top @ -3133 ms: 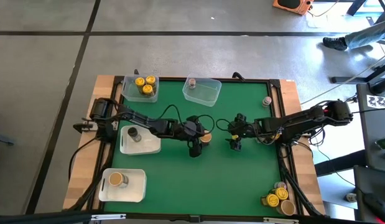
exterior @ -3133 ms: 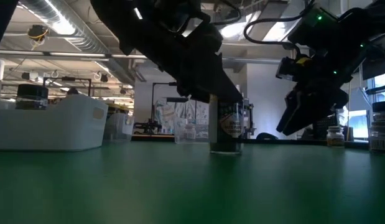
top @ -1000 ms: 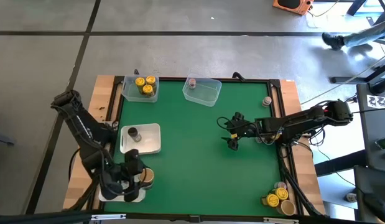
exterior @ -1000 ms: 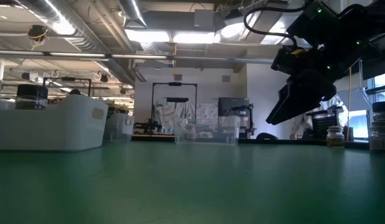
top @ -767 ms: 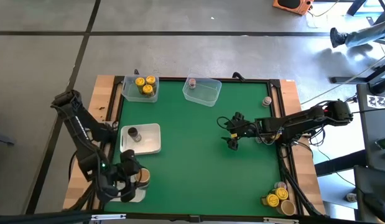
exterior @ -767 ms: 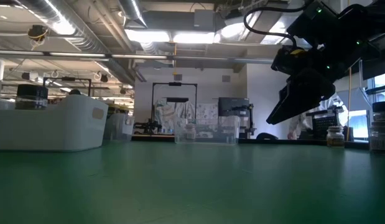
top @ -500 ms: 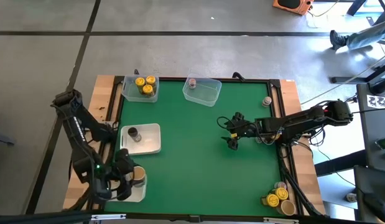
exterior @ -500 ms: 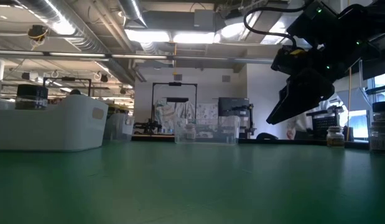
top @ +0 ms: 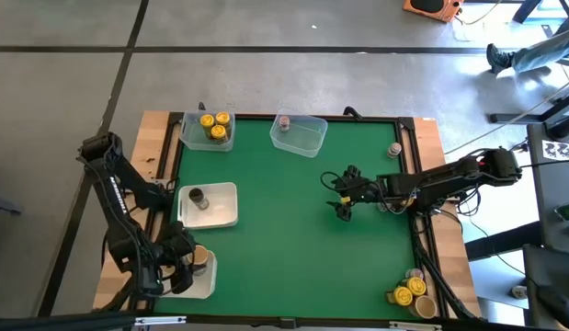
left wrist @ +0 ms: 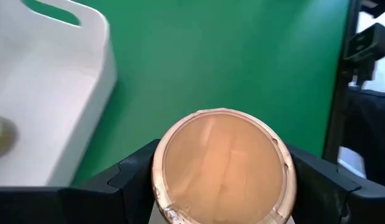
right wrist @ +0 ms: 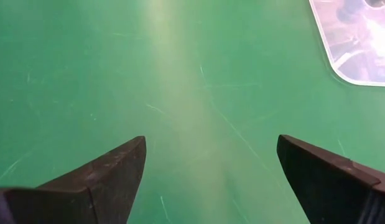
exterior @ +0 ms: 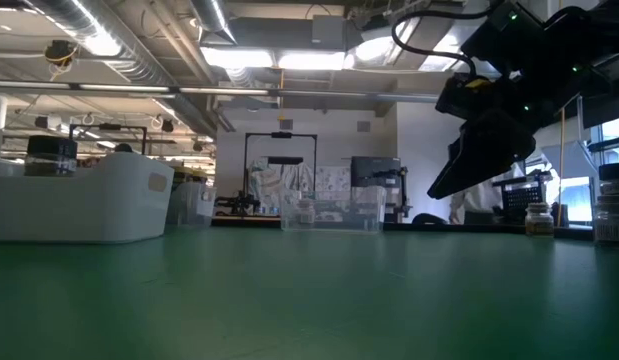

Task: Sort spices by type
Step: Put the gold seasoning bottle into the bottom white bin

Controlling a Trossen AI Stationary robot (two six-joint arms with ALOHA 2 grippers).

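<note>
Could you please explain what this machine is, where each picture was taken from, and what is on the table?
It is a robot with two dark arms at a green table. One camera looks down from above, one sits at table height, and one rides on each wrist. The left gripper holds a tan-lidded spice jar over the near white tray. The right gripper hangs open and empty over the middle. Another white tray holds a dark-lidded jar; a clear tub holds yellow-lidded jars. More jars wait at the right corner.

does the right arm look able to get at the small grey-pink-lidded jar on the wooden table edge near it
Probably yes: the right gripper hangs open and empty over bare green mat, and the grey-pink-lidded jar stands alone, nothing between them.
</note>
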